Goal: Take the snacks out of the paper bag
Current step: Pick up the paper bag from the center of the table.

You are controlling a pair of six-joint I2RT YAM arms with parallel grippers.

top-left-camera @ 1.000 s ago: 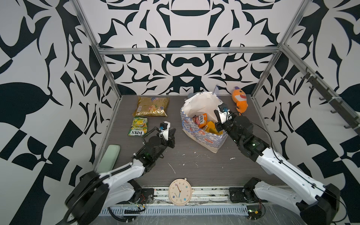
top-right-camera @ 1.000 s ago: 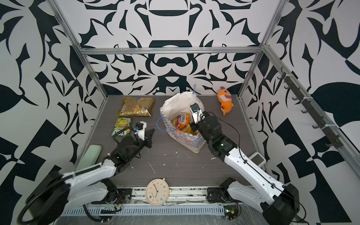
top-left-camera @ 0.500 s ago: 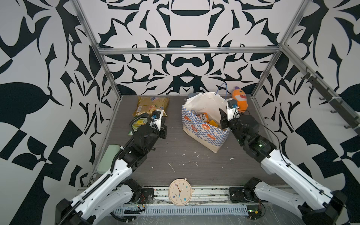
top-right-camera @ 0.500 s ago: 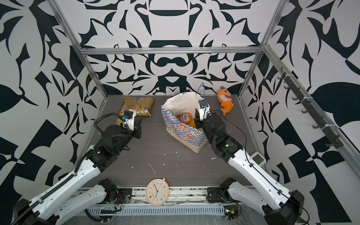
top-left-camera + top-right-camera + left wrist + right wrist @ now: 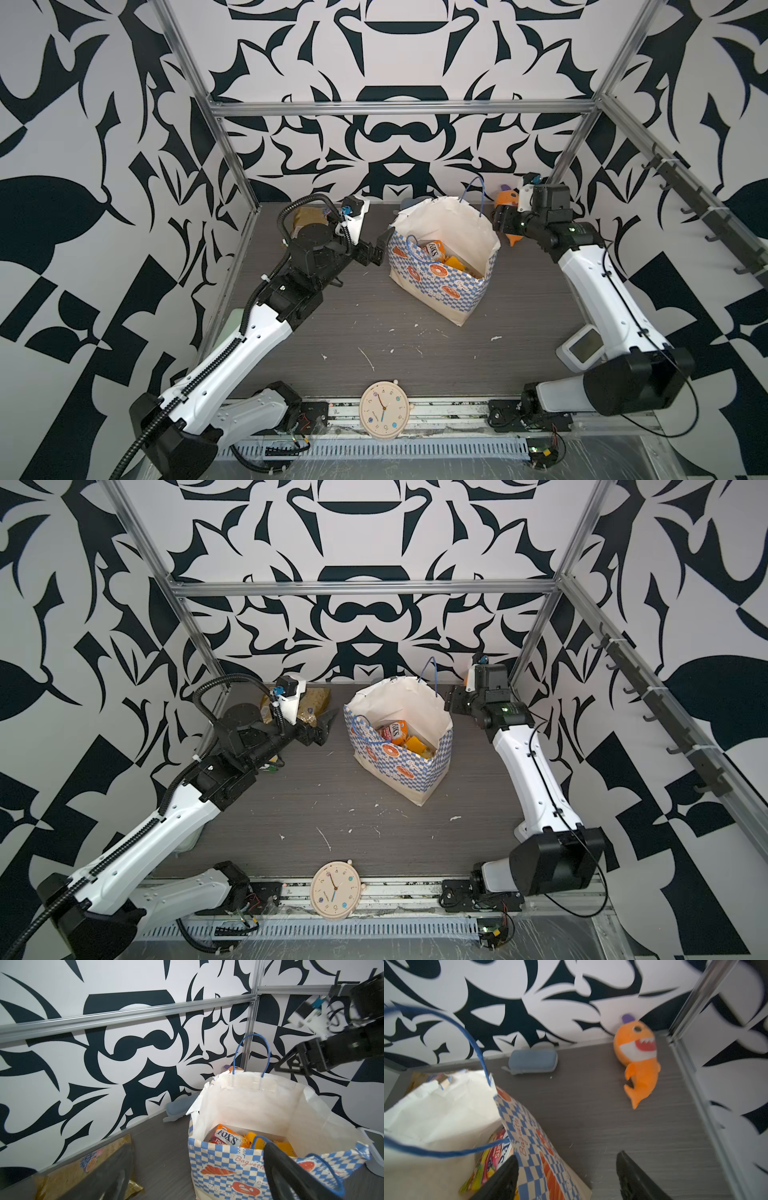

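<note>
Cream paper with blue checks: the paper bag (image 5: pixel 440 286) stands in the middle of the table, toward the far side, mouth wide open. My left gripper (image 5: pixel 379 250) hangs just left of its rim and my right gripper (image 5: pixel 500 221) sits off its far right corner. Both have their fingers spread and hold nothing. The large gold packet (image 5: pixel 312 700) lies flat at the far left, already out. Deep inside the bag I see the red-orange FOX'S packet (image 5: pixel 226 1137) with orange-yellow packets (image 5: pixel 285 1147) beside it. For the next grab I judge one arm should drop straight through the mouth. It must stay clear of the blue cord handles (image 5: pixel 251 1034) and pinch a crinkly edge, not a flat face. The other arm should steady the thin wall so the bag neither tips nor lifts.
</note>
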